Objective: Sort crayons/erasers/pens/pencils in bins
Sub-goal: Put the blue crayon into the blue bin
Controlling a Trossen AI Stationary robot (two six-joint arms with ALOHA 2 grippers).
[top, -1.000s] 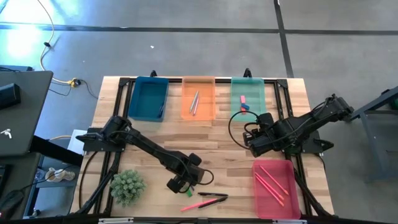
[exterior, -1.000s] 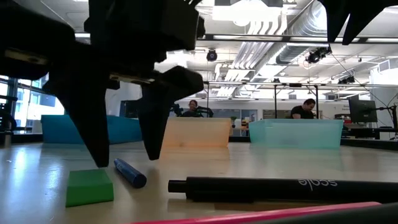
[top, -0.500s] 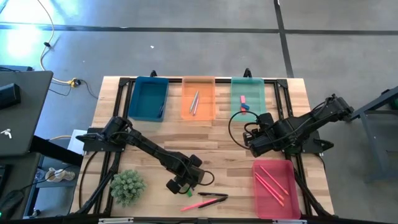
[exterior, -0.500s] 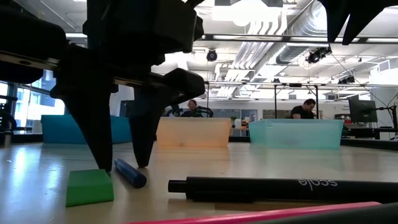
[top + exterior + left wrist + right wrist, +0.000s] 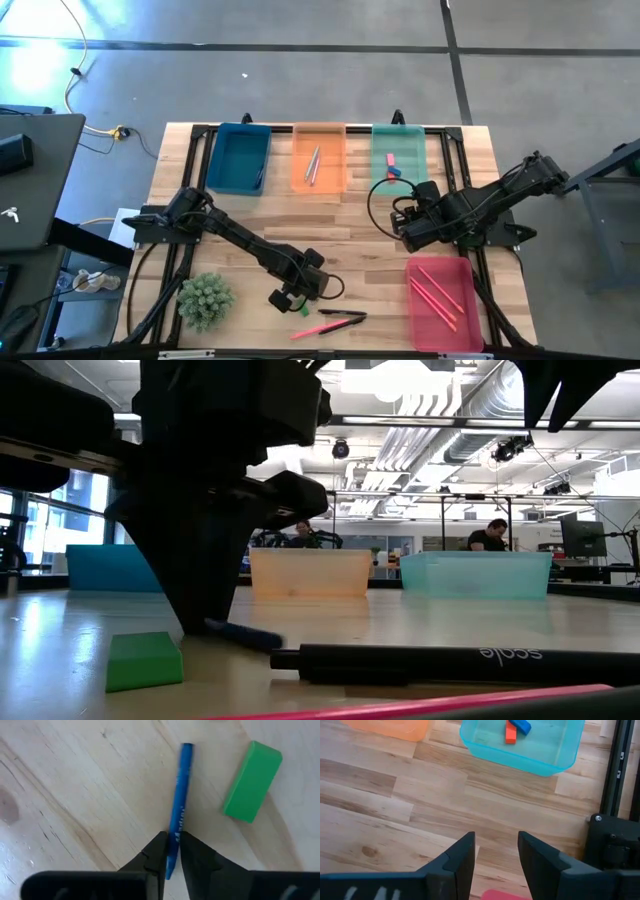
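A blue crayon (image 5: 180,795) lies on the wood table near its front edge, with my left gripper (image 5: 172,851) shut on it. A green eraser (image 5: 252,781) rests flat on the table right beside it, untouched. The low view shows the crayon (image 5: 243,634) under the dark fingers and the eraser (image 5: 143,660) nearer the camera. My right gripper (image 5: 496,851) hangs open over bare wood between the green bin (image 5: 398,155) and the red-pink bin (image 5: 440,300). The green bin holds a red-orange eraser (image 5: 510,732) and a blue one (image 5: 521,724). My left gripper pinches the blue crayon's shaft near one end (image 5: 176,827) between its two fingers. The fingers come from above, pointing down, and lie across the crayon. The crayon's free length lies along the table (image 5: 255,637).
A black pen (image 5: 450,660) and a pink stick (image 5: 318,328) lie close to the front edge beside the crayon. A small green plant (image 5: 205,298) stands at the front left. The blue bin (image 5: 240,160) and orange bin (image 5: 319,158) line the far edge.
My left gripper has shut from wide open onto the blue crayon, its fingers sinking to the table. The crayon has turned about on the table, from pointing at the low camera to lying more sideways. The green eraser has stayed put.
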